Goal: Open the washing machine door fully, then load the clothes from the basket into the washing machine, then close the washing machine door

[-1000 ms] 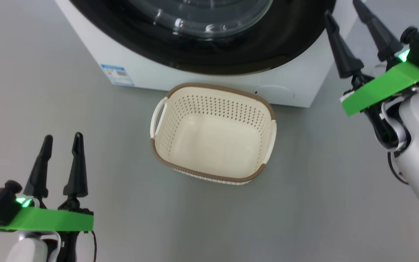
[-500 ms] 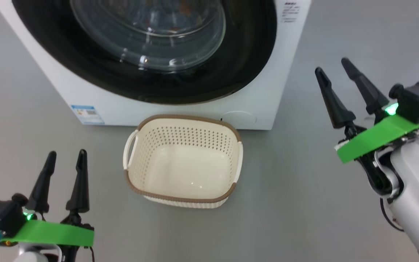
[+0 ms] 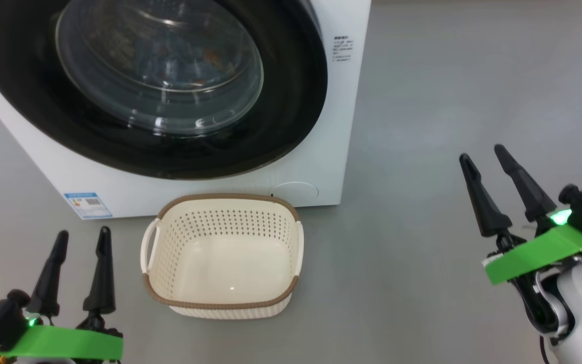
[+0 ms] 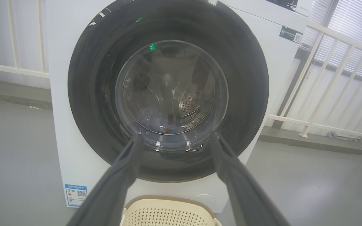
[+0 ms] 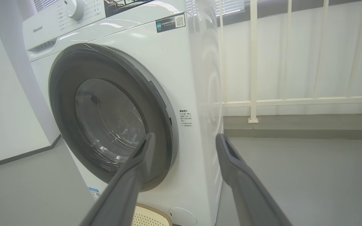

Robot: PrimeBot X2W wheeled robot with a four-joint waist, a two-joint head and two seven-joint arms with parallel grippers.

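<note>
1. Smooth grey floor point(image 3: 447, 91) lies under you, with white railing bars point(image 5: 253, 62) behind.
2. Your big boxy white washing machine point(image 3: 339, 141) has its round, shiny black washing machine door point(image 3: 291, 101) shut flat.
3. Blue clothes point(image 4: 151, 117) show behind the glass.
4. A cream basket point(image 3: 220, 305) full of little holes sits just in front.
5. Your left gripper point(image 3: 83, 232) and right gripper point(image 3: 481, 152) are spread apart, holding nothing.

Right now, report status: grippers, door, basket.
Left gripper and right gripper open, empty. Door shut, clothes visible behind its glass. Basket empty, just before the washer.
</note>
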